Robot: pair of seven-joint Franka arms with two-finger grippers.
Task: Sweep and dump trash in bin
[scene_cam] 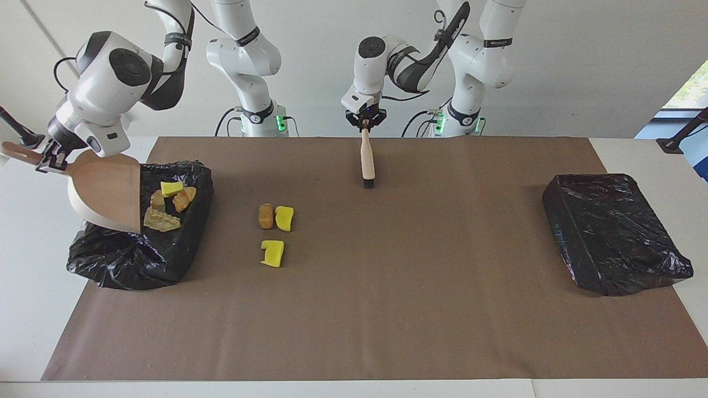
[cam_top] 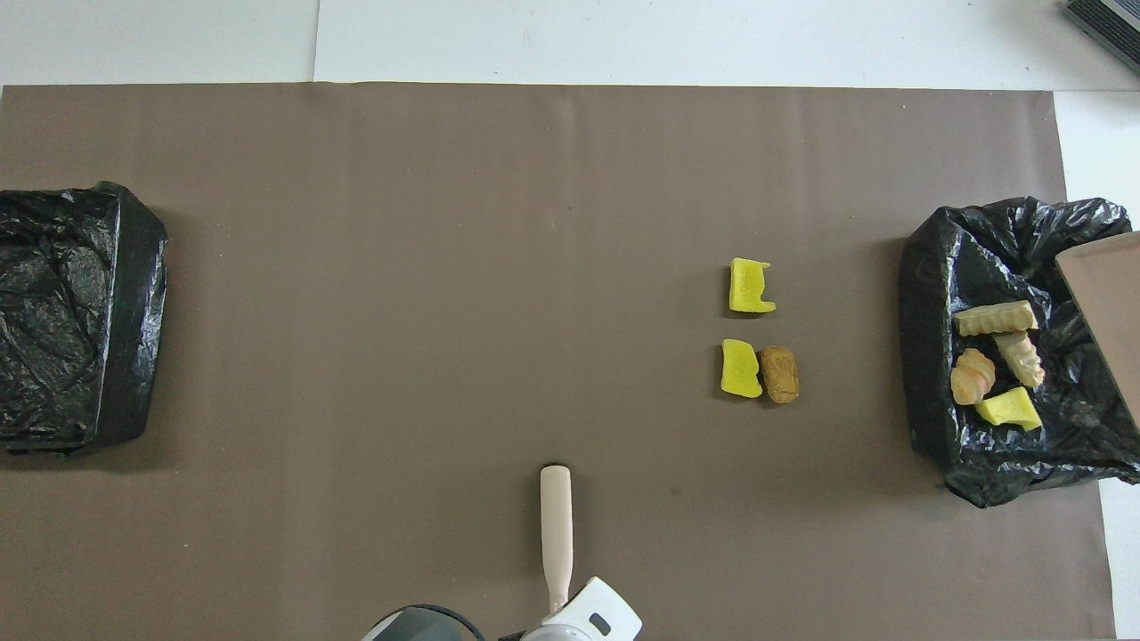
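the right gripper [scene_cam: 48,157] is pinching the dustpan [scene_cam: 108,190] handle, tipping it over the bin [scene_cam: 166,243] at the facing view's nine o'clock, where four trash pieces [scene_cam: 168,202] are lying. three pieces [scene_cam: 275,229] are sitting on the mat. the left gripper [scene_cam: 365,122] is clamping the brush [scene_cam: 367,160].

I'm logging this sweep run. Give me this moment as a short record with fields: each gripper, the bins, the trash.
right gripper: shut on dustpan handle, pan tipped steeply over the bin
left gripper: shut on brush, bristles down over the mat
bin at right arm's end: four trash pieces lying in it
bin at left arm's end: no trash visible
trash on mat: three pieces, two yellow, one brown
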